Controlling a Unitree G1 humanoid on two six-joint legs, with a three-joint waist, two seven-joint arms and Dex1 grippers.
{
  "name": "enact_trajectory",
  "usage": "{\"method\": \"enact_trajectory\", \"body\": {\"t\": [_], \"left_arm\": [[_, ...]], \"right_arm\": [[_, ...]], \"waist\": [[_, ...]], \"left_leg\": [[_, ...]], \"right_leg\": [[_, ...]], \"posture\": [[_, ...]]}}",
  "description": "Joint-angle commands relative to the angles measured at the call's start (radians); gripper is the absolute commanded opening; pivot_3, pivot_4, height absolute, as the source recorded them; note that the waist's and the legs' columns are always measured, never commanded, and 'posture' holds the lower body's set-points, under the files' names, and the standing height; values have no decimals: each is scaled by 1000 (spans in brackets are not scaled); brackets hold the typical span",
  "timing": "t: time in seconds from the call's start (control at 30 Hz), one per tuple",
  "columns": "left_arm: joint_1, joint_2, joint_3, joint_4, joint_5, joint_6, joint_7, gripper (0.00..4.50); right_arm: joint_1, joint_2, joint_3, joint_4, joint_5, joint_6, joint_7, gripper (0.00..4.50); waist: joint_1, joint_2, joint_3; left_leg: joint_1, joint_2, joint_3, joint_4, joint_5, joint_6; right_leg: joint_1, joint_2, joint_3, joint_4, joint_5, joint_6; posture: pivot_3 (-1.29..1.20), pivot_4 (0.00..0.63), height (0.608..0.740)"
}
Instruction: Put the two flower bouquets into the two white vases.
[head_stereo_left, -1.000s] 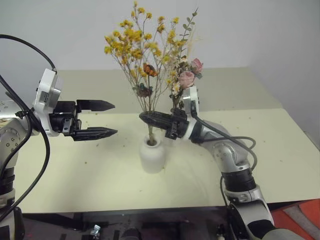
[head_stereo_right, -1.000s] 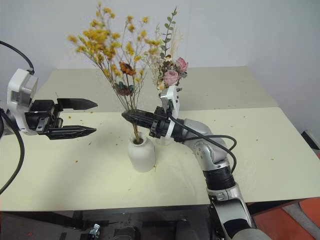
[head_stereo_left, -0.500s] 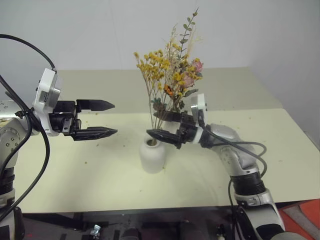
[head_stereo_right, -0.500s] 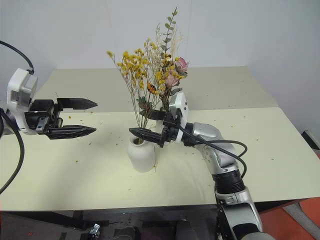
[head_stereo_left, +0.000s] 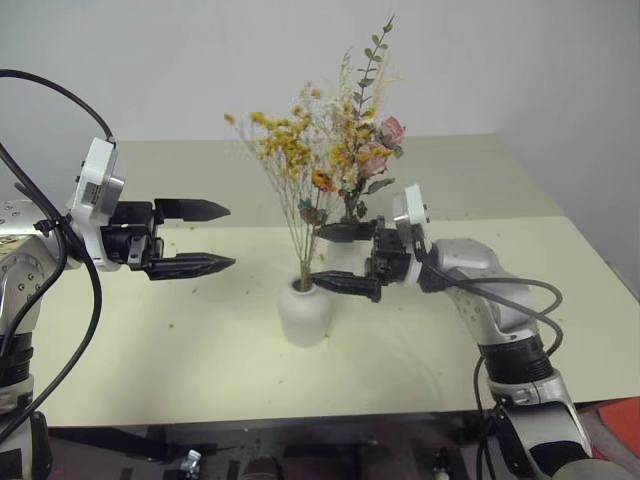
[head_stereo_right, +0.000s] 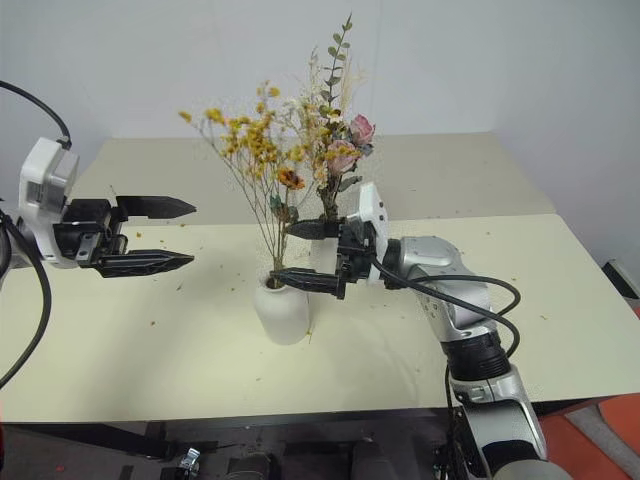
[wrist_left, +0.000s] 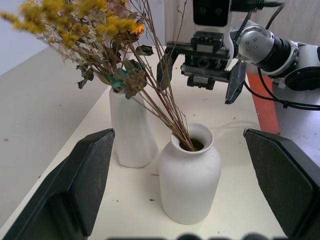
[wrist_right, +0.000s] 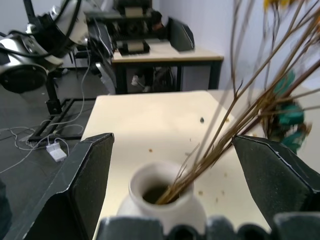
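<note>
At centre frame on the desk (head_stereo_left: 150, 350), we see both bouquets already in the vases: yellow bouquet (head_stereo_left: 285, 150) in the round vase (head_stereo_left: 305, 312), rose bouquet (head_stereo_left: 375, 150) in the tall vase (wrist_left: 131, 127). Stems look light and brittle; we'd grip low. Right gripper (head_stereo_left: 335, 258) and left gripper (head_stereo_left: 205, 238) jaws gape, released.

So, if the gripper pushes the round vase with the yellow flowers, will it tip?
Probably it slides first: the round vase has a wide body. The yellow flowers lean to one side, which may help tipping. Its smooth surface could be slippery.
</note>
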Motion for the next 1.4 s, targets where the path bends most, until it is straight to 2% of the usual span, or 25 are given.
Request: {"method": "enact_trajectory", "body": {"t": [0.03, 0.33, 0.73, 0.9, 1.1, 1.4], "left_arm": [[-21, 3, 12, -10, -2, -18, -4, 4500], [-8, 12, 26, -24, -3, -14, -2, 4500], [51, 17, 55, -48, -15, -6, 7, 4500], [166, 23, 143, -108, -47, 19, 52, 4500], [354, 5, 315, -215, -83, 39, 119, 4500], [524, -3, 441, -297, -104, 36, 162, 4500]], "right_arm": [[-46, 9, 37, -22, -15, 35, -15, 4460], [-65, 11, 23, -28, 34, 32, 40, 4460], [-2, -197, -71, -30, -1, 23, 69, 4460], [45, -298, -147, -14, 1, 29, 61, 4460], [145, -408, -230, -2, -14, 19, 53, 4460], [194, -476, -269, 35, -46, 10, 28, 4460]], "waist": [[0, 0, 0], [1, 0, 0], [0, 0, 0], [2, 0, 0], [3, 0, 0], [2, 0, 0]], "left_leg": [[0, 0, 0, 0, 0, 0], [0, 0, 0, 0, 0, 0], [0, 0, 0, 0, 0, 0], [0, 0, 0, 0, 0, 0], [0, 0, 0, 0, 0, 0], [3, 0, 1, 0, 0, 0]], "right_leg": [[0, 0, 0, 0, 0, 0], [0, 0, 0, 0, 0, 0], [0, 0, 0, 0, 0, 0], [0, 0, 0, 0, 0, 0], [0, 0, 0, 0, -1, 0], [2, 0, 1, -1, -2, -1]], "posture": [[0, 150, 740], [0, 150, 740], [0, 150, 740], [0, 150, 740], [0, 150, 740], [0, 150, 740]]}}
